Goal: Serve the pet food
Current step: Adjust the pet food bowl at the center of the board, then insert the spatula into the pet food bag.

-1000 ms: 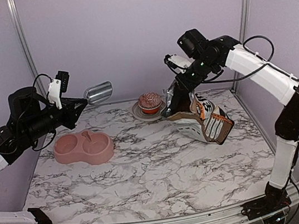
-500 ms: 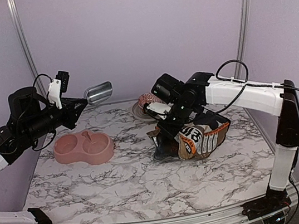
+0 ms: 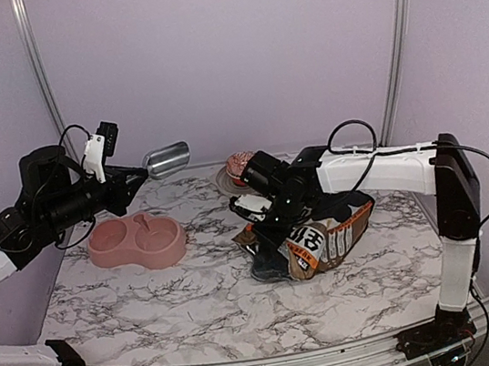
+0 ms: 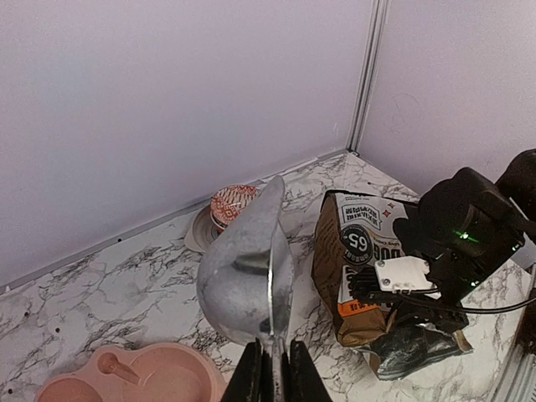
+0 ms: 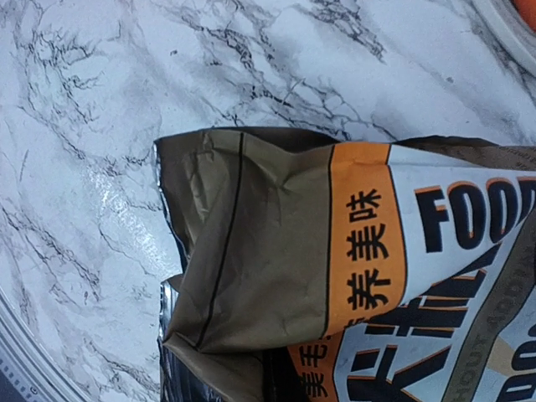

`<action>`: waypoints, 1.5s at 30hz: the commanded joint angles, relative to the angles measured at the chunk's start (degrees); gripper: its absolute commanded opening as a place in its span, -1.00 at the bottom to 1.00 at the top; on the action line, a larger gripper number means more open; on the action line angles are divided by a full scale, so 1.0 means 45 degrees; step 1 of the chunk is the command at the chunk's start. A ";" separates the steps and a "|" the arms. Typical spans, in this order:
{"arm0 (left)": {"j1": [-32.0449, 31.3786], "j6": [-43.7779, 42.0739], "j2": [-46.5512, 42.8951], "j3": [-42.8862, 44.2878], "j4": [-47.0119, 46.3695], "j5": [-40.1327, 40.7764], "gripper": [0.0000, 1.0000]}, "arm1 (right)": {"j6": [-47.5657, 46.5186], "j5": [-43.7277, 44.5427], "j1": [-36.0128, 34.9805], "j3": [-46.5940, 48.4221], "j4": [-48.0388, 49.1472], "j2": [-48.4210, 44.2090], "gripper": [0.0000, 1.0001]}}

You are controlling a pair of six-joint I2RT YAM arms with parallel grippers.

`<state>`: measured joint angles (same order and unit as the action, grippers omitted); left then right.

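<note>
The left gripper (image 4: 270,375) was clamped on the handle of a metal scoop (image 4: 247,268), held in the air at the far left of the table (image 3: 245,312), above a pink double bowl (image 3: 138,240). The right gripper (image 3: 264,221) was pinched shut on the crumpled top of a printed bag (image 3: 326,235) lying on its side right of centre, just near of a cupcake (image 3: 240,163). The pet food itself was hidden in every view.

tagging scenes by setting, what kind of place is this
Probably a robot test booth, not a home: plain lilac wall panels framed by silver metal posts, a marble-print tabletop, and staged props such as a pink plastic double pet bowl.
</note>
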<state>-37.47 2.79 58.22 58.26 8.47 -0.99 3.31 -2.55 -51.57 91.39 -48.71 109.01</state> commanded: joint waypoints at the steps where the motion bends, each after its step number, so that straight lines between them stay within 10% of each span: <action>1: 0.0005 0.0671 -0.0425 -0.0740 0.0249 -0.0315 -1.00 | 0.0453 -0.0664 -0.0411 -0.0992 -0.0120 0.0736 -1.00; 16: 0.0007 0.0573 -0.0763 -0.1334 0.0388 0.0548 -1.00 | 0.0451 0.0846 0.0109 -0.1051 0.1424 0.1837 -1.00; 30: 0.0027 0.0613 -0.0806 -0.1429 0.0405 0.0885 -1.00 | -0.0325 0.1085 0.1166 0.3119 0.0680 0.2394 -1.00; 45: -0.0206 0.2761 -0.1275 -0.2633 0.1079 -0.3167 -1.00 | 0.1770 -0.0114 -0.0455 -0.1360 0.1878 0.0643 -1.00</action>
<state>-37.69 11.18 55.31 48.97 11.90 -7.88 7.55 0.80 -52.10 89.80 -42.37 113.01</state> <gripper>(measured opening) 0.096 0.005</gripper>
